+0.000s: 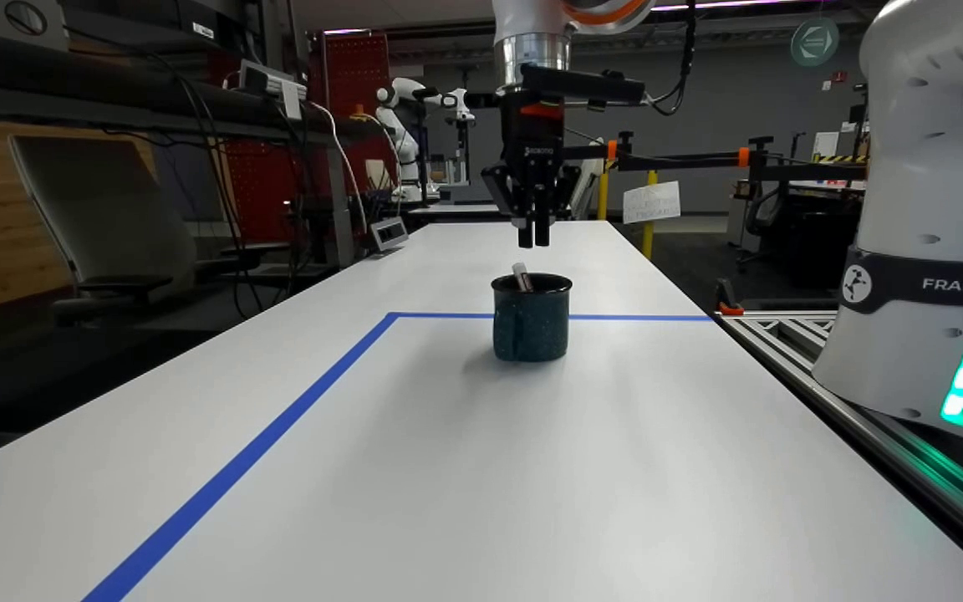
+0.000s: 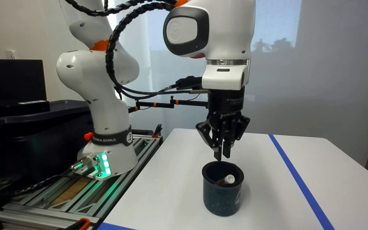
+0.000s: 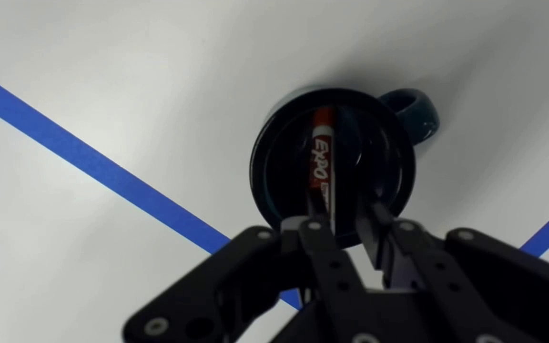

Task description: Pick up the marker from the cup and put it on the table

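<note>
The dark teal cup [image 1: 531, 330] stands upright on the white table [image 1: 465, 485]; it also shows in an exterior view [image 2: 219, 199] and in the wrist view [image 3: 409, 166], where its handle is at upper right. The marker [image 3: 322, 152], red with white lettering, leans inside the cup. Its pale end [image 2: 229, 179] reaches about rim height and shows above the rim in an exterior view [image 1: 521, 274]. My gripper [image 1: 533, 240] points down above the cup, apart from it and the marker. Its fingers [image 2: 222, 155] have a narrow gap with nothing between them. In the wrist view a finger covers the marker's lower part.
Blue tape lines [image 1: 281, 422] mark the table around the cup. The robot's base [image 2: 109, 156] stands on a metal frame [image 2: 145, 153] along the table's edge. A small grey device [image 1: 389, 233] sits at the table's far edge. A dark bin [image 2: 37, 143] stands behind the base.
</note>
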Tool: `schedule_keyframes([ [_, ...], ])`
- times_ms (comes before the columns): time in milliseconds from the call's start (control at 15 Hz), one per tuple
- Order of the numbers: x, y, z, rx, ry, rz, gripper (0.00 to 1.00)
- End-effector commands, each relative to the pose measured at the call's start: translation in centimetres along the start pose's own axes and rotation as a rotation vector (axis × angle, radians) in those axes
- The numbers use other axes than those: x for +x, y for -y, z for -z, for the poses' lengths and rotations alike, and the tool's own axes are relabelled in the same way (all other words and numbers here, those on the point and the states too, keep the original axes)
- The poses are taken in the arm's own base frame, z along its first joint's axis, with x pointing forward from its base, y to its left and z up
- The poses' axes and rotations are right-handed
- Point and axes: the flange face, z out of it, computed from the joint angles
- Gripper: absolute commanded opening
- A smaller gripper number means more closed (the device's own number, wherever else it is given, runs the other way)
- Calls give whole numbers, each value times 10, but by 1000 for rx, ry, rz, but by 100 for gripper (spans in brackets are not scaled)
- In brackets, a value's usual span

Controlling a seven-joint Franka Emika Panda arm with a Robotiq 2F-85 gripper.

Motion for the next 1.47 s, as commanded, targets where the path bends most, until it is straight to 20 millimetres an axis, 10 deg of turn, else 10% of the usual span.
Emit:
schedule_keyframes([
  [0, -6, -9, 13, 14, 21, -2, 50],
  [467, -1, -1, 11, -23, -56, -18, 95],
  [667, 1, 3, 9, -44, -112, -25, 92],
  [1000, 6, 7, 1, -72, -165, -60, 56],
  [1400, 6, 12, -9, -80, -184, -89, 49],
])
